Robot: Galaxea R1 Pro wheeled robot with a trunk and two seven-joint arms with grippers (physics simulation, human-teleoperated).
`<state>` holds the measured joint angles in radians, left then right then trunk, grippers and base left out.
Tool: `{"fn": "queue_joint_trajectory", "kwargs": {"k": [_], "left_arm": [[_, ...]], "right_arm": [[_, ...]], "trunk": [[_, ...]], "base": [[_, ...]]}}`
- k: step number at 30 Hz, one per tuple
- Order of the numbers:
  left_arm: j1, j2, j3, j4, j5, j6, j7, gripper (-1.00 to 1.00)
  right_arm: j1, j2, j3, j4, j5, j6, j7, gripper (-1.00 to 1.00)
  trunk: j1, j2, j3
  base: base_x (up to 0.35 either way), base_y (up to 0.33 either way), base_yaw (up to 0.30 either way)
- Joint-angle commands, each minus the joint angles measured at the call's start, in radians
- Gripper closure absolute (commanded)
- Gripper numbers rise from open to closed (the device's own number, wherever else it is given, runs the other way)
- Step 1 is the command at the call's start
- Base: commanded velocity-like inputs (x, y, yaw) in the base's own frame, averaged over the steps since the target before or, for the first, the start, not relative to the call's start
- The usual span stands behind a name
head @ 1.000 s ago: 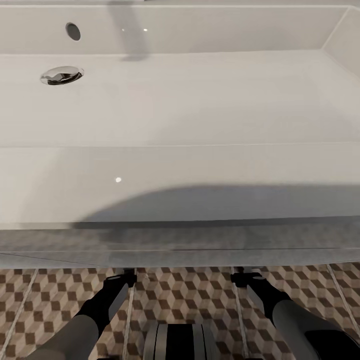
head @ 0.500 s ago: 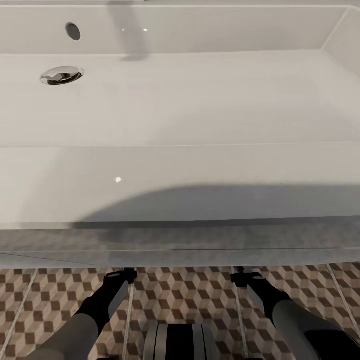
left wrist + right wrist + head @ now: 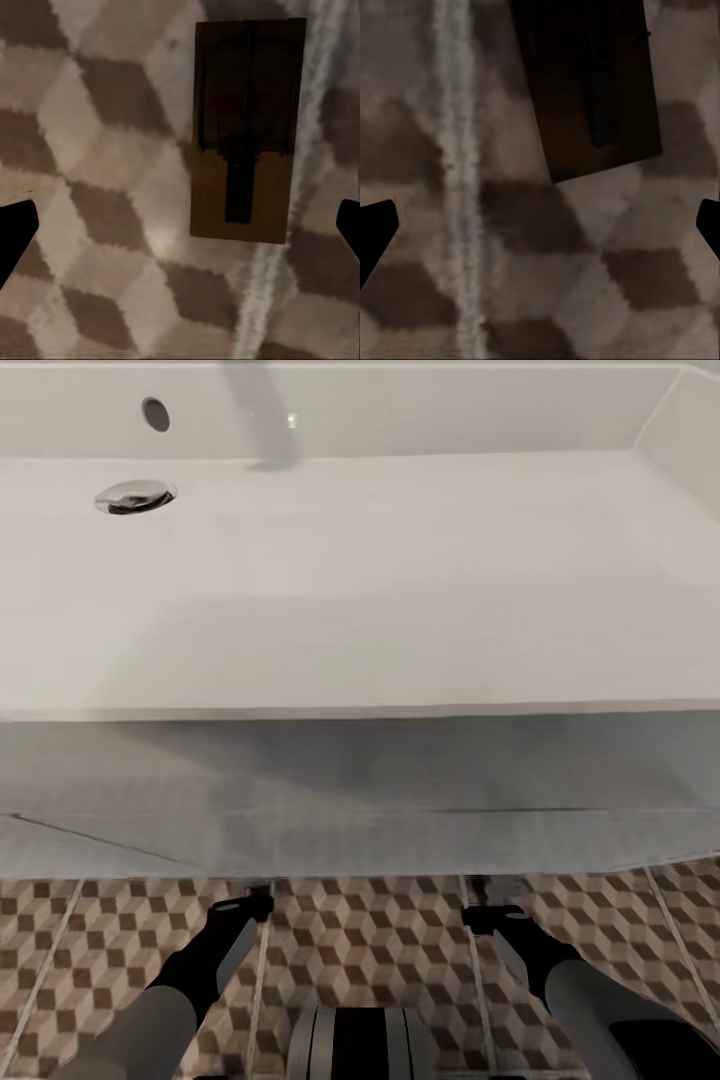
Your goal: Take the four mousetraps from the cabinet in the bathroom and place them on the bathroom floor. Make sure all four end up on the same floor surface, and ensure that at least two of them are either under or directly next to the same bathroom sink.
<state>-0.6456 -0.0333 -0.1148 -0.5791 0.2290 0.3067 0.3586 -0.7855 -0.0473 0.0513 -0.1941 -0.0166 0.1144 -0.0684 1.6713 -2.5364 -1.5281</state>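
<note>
Bathroom sink (image 3: 380, 580): wide, shallow, white rectangular basin, seen from above in the head view. A round chrome drain (image 3: 135, 496) sits in the basin floor toward its far left corner; a small dark oval overflow hole (image 3: 155, 414) is set in the back wall just above it.

Vanity unit (image 3: 360, 810): pale front panel directly beneath the basin's front rim, in shadow, meeting the floor along its lower edge.

Bathroom floor (image 3: 380, 940): large square tiles printed with brown, beige and white cubes, pale grout lines, showing in front of the vanity.

Left gripper (image 3: 248, 906): black, at the end of the grey left arm, held low over the tiles close to the foot of the vanity. In the left wrist view its two dark fingertips (image 3: 16, 232) stand wide apart with nothing between them; released.

Right gripper (image 3: 490, 915): black, likewise low over the tiles near the vanity's foot. Its fingertips (image 3: 376, 232) are spread wide in the right wrist view; released, empty.

First mousetrap (image 3: 246, 129): small flat brown wooden slab with dark metal bar and frame, lying flat on the tiles beside a grout line, below the left gripper and apart from its fingertips.

Second mousetrap (image 3: 589, 82): the same kind, darker in shadow, slightly askew, flat on the tiles under the right gripper, untouched.
</note>
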Motion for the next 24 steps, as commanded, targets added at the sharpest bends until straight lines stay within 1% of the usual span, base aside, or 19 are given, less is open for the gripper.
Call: {"fn": "queue_joint_trajectory", "kwargs": {"k": [1,8,24], "left_arm": [[0.0,0.001,-0.006,-0.002,0.011,0.004,0.009,-1.0],[0.0,0.001,-0.005,-0.003,0.012,0.005,0.009,-1.0],[-0.001,0.0,-0.008,-0.004,0.012,0.0,0.01,-1.0]], "right_arm": [[0.0,0.0,0.005,-0.002,-0.002,0.007,-0.004,-1.0],[0.0,0.0,0.005,-0.002,0.002,0.006,-0.004,-1.0],[0.0,0.0,0.011,-0.003,0.005,0.004,-0.004,-1.0]], "trunk": [[-0.001,0.0,-0.001],[-0.001,0.0,-0.001],[-0.001,0.0,-0.001]], "base": [[-0.259,0.0,0.0],[-0.306,0.0,0.0],[-0.341,0.0,0.0]]}}
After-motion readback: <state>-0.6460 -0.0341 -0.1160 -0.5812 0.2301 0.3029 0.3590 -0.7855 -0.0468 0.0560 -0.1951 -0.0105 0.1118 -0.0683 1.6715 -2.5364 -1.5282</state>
